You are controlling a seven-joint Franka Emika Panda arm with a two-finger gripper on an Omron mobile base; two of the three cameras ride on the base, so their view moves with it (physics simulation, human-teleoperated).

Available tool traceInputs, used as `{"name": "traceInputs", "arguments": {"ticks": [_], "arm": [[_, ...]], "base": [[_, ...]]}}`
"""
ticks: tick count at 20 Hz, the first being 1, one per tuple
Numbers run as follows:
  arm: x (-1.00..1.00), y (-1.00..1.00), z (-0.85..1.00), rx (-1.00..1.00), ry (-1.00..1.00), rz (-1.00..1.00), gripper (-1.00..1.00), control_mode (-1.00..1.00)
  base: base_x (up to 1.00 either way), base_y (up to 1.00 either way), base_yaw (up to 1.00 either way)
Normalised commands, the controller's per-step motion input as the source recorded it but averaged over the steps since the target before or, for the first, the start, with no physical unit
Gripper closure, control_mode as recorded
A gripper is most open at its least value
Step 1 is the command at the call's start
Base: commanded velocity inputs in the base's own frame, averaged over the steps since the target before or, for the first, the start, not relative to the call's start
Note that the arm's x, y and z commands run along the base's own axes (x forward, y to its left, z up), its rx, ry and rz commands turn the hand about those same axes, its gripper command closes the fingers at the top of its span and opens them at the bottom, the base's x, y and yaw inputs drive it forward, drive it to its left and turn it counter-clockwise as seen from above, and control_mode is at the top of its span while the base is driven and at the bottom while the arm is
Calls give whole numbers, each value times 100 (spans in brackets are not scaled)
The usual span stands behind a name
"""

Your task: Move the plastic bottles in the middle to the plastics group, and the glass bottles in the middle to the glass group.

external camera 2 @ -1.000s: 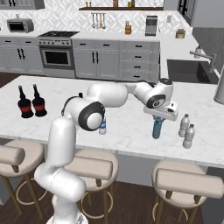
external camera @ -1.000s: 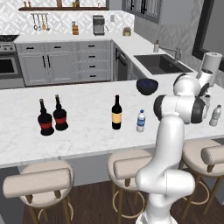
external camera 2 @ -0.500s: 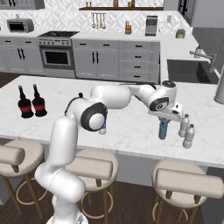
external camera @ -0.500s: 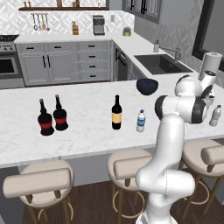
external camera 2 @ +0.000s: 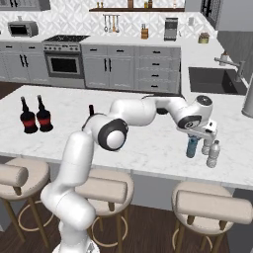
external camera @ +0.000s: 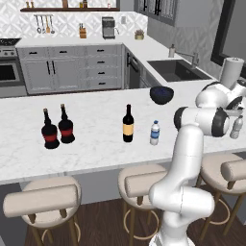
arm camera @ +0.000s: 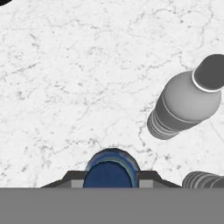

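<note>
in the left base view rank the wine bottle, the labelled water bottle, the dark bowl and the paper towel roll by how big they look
1. Wine bottle, tallest.
2. Paper towel roll, then dark bowl: the roll looks bigger, and both sit farther from the camera.
3. Labelled water bottle, smallest.

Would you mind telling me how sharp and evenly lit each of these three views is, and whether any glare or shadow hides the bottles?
Left base view: soft, even light, no glare; the wine bottle casts hardly any shadow. Right base view: equally flat, and the blue-tinted bottle reads clearly beside the greyish bottles. Hand view: sharp marble veining, a greyish bottle in focus, no blur.
</note>
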Motion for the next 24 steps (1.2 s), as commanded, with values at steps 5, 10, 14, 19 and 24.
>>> {"name": "traceInputs", "arguments": {"ticks": [5,10,14,19,24], "arm": [[28,11,1,0,-1,0,100,-100],[28,9,-2,0,0,0,100,-100],[13,0,-28,0,2,0,100,-100],[5,0,-40,-2,8,0,100,-100],[0,5,-3,-4,4,0,100,-100]], "base": [[0,0,0],[0,0,0],[0,0,0],[0,0,0],[0,0,0]]}}
